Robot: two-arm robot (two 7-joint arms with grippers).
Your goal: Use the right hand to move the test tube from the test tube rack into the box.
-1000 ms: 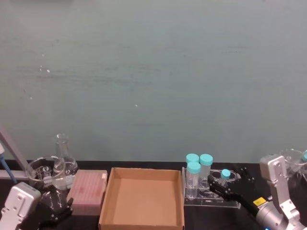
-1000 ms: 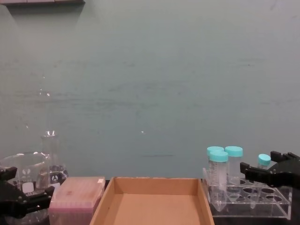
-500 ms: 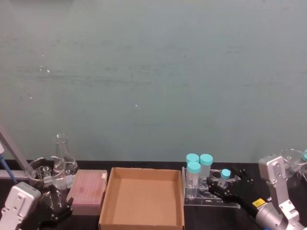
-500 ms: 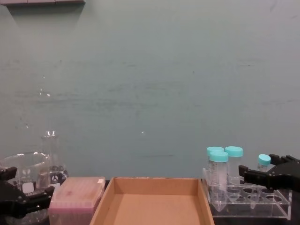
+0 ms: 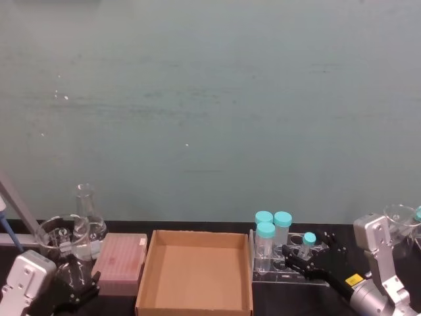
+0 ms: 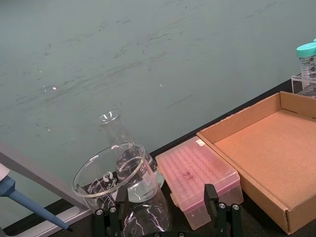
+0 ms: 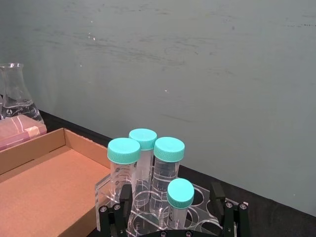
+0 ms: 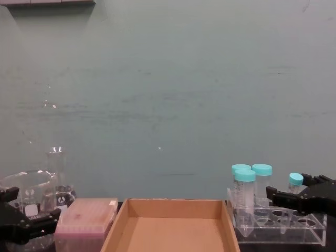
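Black tabletop under a teal wall: the right claw [image 5: 308, 254] is wide open, empty, the slim tube [image 7: 180, 193] upright between its fingers in the rack [image 8: 278, 231]. Close squarely below the cap, lift straight up, then carry it leftward to the box [image 5: 195, 271]. The open left claw [image 5: 74, 290] is parked far left.

There's the right gripper [image 7: 170, 197]: matte black fingers [image 7: 124, 195], tiny silver screws [image 7: 103, 209] at their bases. Behind the jaws, a silver cylindrical arm [image 5: 368, 303] wearing a yellow label [image 5: 355, 278]. The left gripper [image 6: 165, 197] is all black, with a pale grey housing [image 5: 26, 280] behind.
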